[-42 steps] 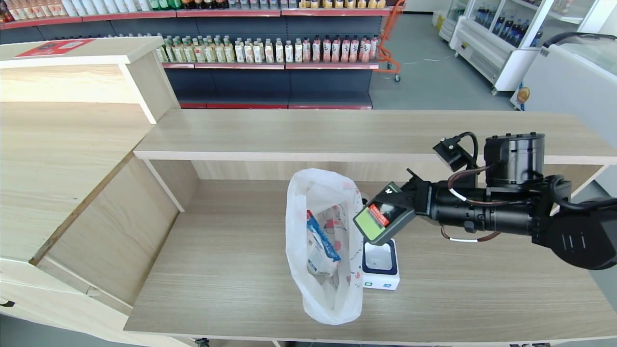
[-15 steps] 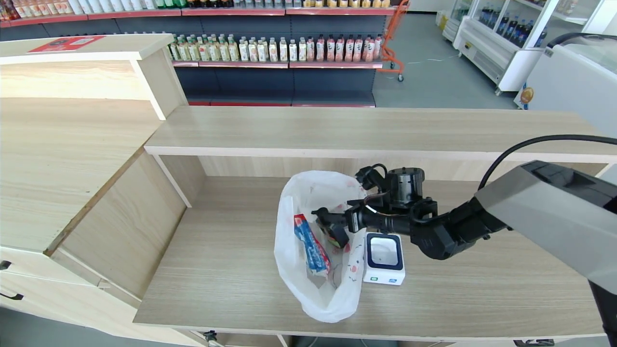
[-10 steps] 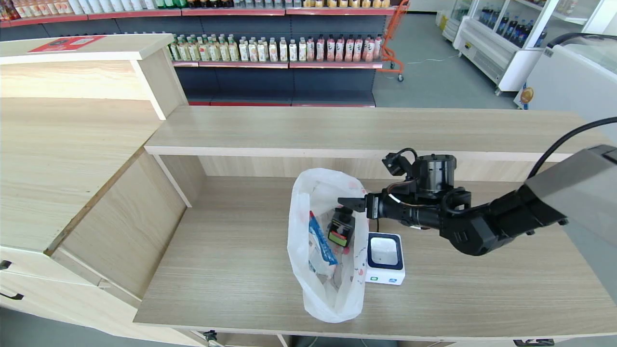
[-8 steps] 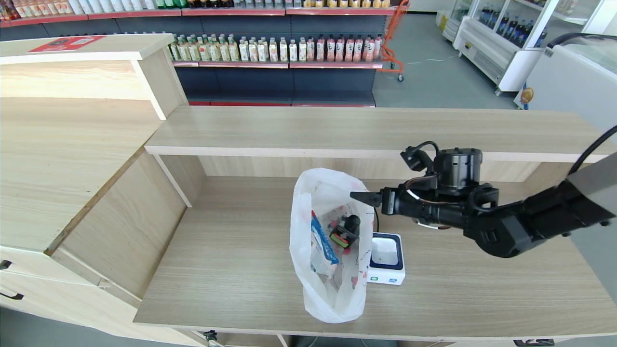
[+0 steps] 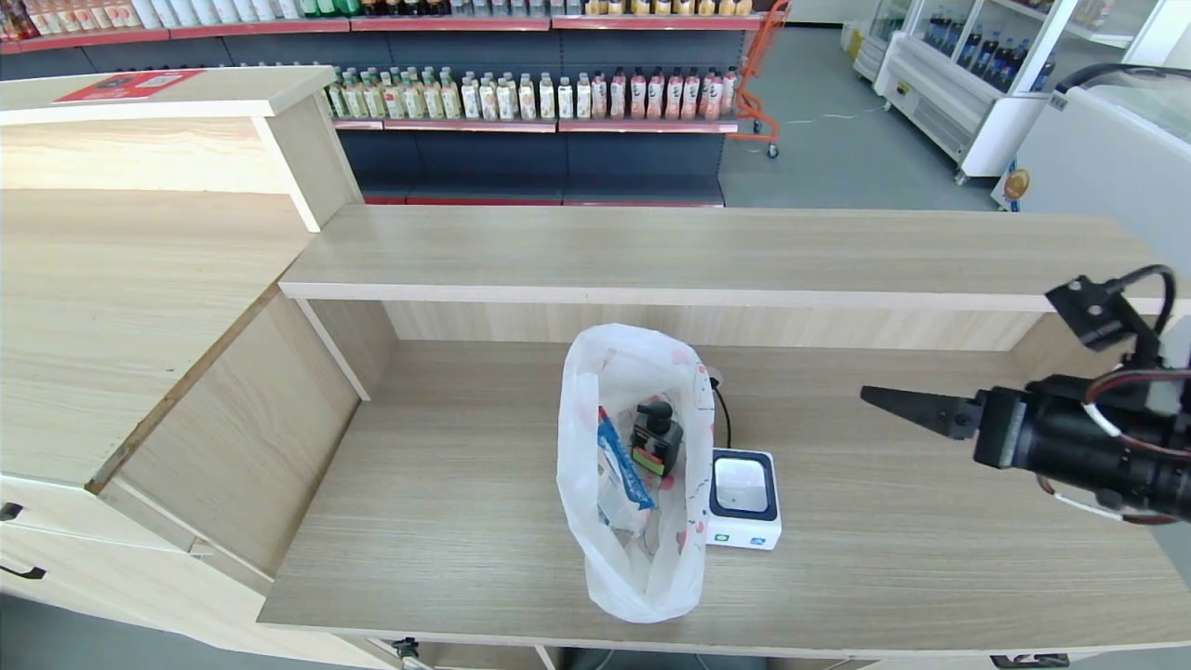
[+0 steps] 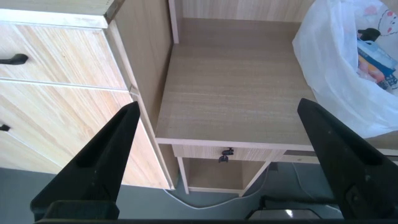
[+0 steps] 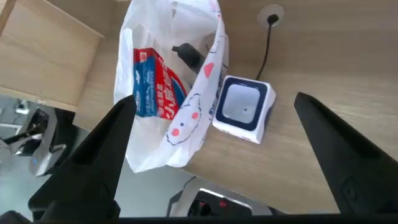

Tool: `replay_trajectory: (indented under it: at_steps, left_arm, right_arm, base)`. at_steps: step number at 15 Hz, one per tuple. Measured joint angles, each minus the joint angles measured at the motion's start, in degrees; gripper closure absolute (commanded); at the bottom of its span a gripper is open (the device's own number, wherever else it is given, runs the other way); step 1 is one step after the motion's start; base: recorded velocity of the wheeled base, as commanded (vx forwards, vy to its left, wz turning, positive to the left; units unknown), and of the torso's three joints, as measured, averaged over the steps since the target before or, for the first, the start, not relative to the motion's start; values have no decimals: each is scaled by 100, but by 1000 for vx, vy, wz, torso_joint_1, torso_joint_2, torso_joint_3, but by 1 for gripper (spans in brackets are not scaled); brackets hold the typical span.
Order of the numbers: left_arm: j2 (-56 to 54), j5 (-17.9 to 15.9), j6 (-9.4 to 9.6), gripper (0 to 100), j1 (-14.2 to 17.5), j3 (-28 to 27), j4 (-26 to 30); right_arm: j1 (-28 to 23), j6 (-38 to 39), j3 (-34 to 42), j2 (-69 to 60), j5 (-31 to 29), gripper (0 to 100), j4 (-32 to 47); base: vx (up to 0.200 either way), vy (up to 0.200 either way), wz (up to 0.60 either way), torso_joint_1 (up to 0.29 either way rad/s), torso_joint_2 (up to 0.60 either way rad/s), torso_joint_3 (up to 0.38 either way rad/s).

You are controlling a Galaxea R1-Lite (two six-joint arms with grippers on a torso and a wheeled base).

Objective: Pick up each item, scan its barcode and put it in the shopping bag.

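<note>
Head view, bagging step seemingly complete: black pump bottle (image 5: 656, 437) inside white plastic shopping bag (image 5: 579, 502), beside white square barcode scanner (image 5: 742, 502); right gripper (image 7: 214, 98) spread wide, empty, well apart. Next: draw the right arm back.

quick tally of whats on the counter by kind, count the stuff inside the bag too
shopping bag: 1
barcode scanner: 1
blue pack, in the bag: 1
dark pump bottle, in the bag: 1
total: 4
</note>
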Motion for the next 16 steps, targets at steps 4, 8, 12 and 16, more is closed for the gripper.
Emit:
replay_trajectory:
  at_steps: [4, 8, 12, 16]
  left_arm:
    - [-2, 0, 0, 0, 2, 0, -2]
    - [0, 0, -1, 0, 2, 0, -2]
    - [0, 0, -4, 0, 2, 0, -2]
    - [0, -5, -4, 0, 5, 0, -2]
  right_arm:
    - [-443, -534, 1100, -2467, -958, 0, 1270]
    - [-744, -1051, 2341, -5592, -1685, 0, 2538]
    - [-750, -1250, 3027, -7386, -2131, 0, 3282]
    - [-746, -1275, 3099, -7790, -2133, 100, 3282]
  base:
    - [0, 0, 0, 0, 0, 0]
    - [0, 0, 0, 0, 0, 0]
    - [0, 0, 0, 0, 0, 0]
    - [0, 0, 0, 0, 0, 0]
